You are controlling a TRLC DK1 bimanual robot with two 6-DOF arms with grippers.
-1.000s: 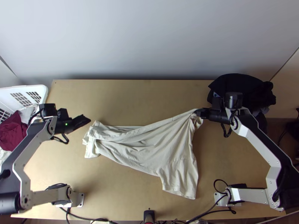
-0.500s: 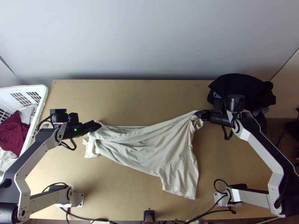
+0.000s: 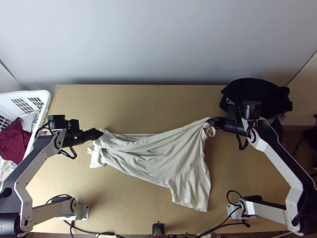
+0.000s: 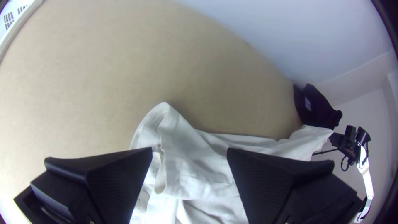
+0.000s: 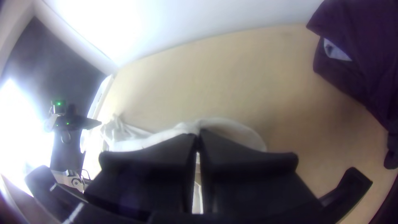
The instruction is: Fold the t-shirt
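Clearly, the cream t-shirt (image 3: 158, 158) lies across the middle of the light wooden surface (image 3: 138, 103), nearer its near edge than its far edge at the lowest part. Its left end is bunched into small overlapping folds, the body runs to the right in long slanting creases, and 1 broad flap spreads flatter toward the near edge. From the body, the far side of the cloth slants up to a peak, on the side toward the surface's far right corner.

At that peak the right claw (image 3: 212, 122) is closed on the cloth; the right wrist view shows its 2 fingers pressed together with the fabric pinched at the tips. The left claw (image 3: 99, 134) is wide, its 2 fingers well apart, and it sits at the bunched left end; the left wrist view shows the folds in the gap between those fingers. Whether it touches the cloth, I cannot tell.

A heap of dark clothing (image 3: 253, 91) lies at the far right corner of the surface, just beyond the right claw, with a small pale patch (image 5: 336, 52) in it. Beside the left edge stands a white basket (image 3: 46, 97) with slotted walls, holding a maroon cloth (image 3: 14, 142) and paler cloths (image 3: 28, 121).
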